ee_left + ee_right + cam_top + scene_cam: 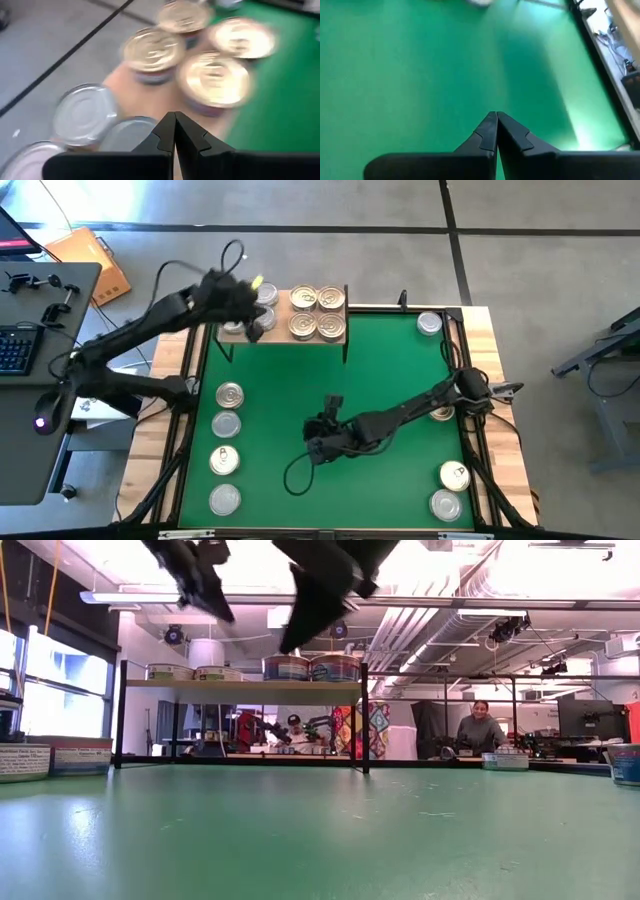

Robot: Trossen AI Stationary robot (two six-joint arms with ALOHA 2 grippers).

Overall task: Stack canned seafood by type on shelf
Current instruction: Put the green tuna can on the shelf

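Note:
The shelf (288,340) is a light-wood board on black legs at the mat's far edge. Four gold-lidded cans (317,313) stand on its right half, also clear in the left wrist view (215,77). Silver-lidded cans (85,112) sit on its left half. My left gripper (175,117) is shut and hovers above the silver cans (250,318), touching nothing. My right gripper (496,117) is shut and hangs over the bare middle of the green mat (322,435). In the low view, both grippers (200,580) (320,595) are well above the shelf board (240,685).
Several loose cans lie in a column along the mat's left edge (226,445). More stand at the near right corner (450,490), one at the far right corner (430,323), and one partly under the right arm (441,413). People sit in the room behind (482,725).

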